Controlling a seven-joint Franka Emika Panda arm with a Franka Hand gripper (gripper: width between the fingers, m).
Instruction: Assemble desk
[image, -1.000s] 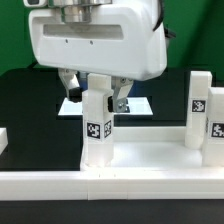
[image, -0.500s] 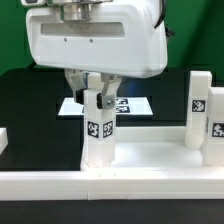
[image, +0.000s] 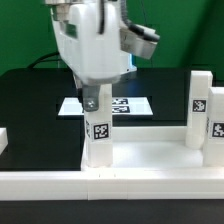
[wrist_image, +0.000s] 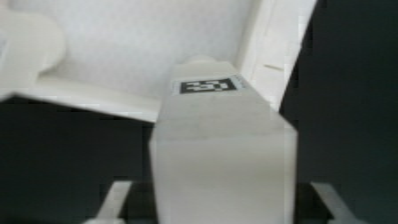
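The gripper (image: 98, 100) pinches the top of an upright leg (image: 97, 135), which stands between its jaws on the slab (image: 150, 158). The wrist hides the fingers' upper parts; in the wrist view the leg (wrist_image: 217, 150) fills the lower middle of the frame, the fingers (wrist_image: 118, 198) cut off at the edge.

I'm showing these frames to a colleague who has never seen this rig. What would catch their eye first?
The big white end effector hanging over the middle of the scene, closed on the top of an upright white leg with a black-and-white tag. That leg stands on the desk slab in the foreground. At the exterior view's right, two more tagged legs stand upright, and the marker board lies on the dark table behind.
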